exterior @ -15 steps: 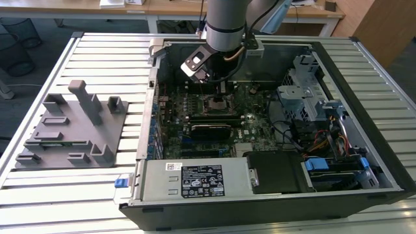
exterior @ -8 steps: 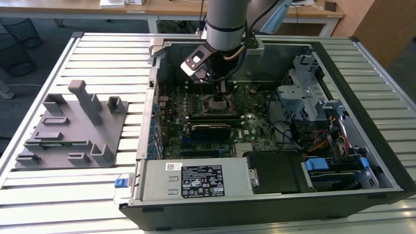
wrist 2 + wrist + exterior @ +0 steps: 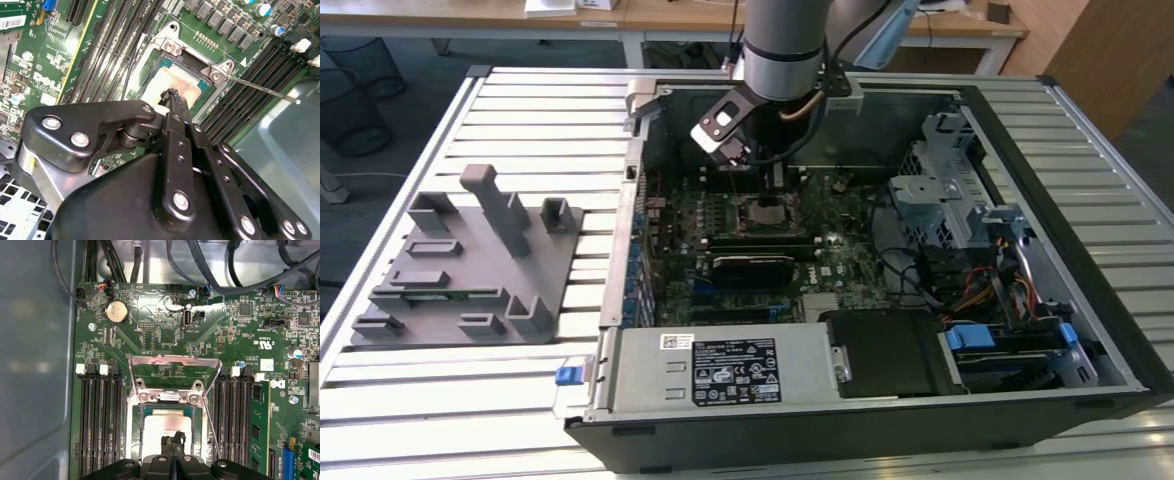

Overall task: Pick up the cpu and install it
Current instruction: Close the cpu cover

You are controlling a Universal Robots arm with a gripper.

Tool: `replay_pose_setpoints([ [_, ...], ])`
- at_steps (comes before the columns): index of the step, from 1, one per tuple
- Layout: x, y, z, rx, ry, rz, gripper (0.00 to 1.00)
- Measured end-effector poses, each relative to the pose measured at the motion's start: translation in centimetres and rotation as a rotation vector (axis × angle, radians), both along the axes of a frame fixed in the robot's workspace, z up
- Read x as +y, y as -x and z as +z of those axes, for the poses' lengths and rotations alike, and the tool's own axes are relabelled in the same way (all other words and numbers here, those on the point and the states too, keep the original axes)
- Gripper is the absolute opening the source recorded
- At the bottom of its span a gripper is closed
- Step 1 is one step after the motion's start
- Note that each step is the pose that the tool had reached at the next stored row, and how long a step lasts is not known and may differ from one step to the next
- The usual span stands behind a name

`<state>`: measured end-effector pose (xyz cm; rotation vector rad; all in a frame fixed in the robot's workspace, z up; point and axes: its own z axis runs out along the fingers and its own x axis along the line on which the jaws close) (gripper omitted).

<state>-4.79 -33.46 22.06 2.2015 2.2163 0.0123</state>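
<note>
Starting at the exterior view's nine o'clock, a grey moulded fixture (image 3: 467, 265) lies on the slatted surface (image 3: 520, 110), just beside the open computer case (image 3: 854, 430) that takes up the middle and the three o'clock side. Inside it the green motherboard (image 3: 847, 250) lies flat, with a silver power supply (image 3: 720, 370) at six o'clock and a metal drive cage (image 3: 947, 190) toward two o'clock. The arm (image 3: 785, 40) comes down from twelve o'clock, and its end effector (image 3: 771, 185) hangs right over the socket (image 3: 767, 213) near the board's middle. In both wrist views the cpu (image 3: 167, 82) (image 3: 162, 422) sits flat inside that socket, pale silver top up, a thin green rim showing round it. The socket's load plate (image 3: 175, 362) stands swung up off the chip, and its thin lever (image 3: 260, 89) sticks out free to one side. The end effector's two black fingers (image 3: 177, 130) are pressed together with nothing clamped between them. Their tip stands over the cpu's top, and whether it touches the metal I cannot tell. Dark memory slots (image 3: 97, 425) flank the socket, a green memory stick (image 3: 260, 425) stands in a slot beside them, and a round coin battery (image 3: 116, 311) sits on the board beyond the load plate.
</note>
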Motion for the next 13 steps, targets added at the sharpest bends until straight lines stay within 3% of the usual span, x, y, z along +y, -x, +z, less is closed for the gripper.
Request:
replay_pose_setpoints([
  [13, 0.0, 0.02, 0.43, -0.0001, -0.0007, 0.0, 0.11],
])
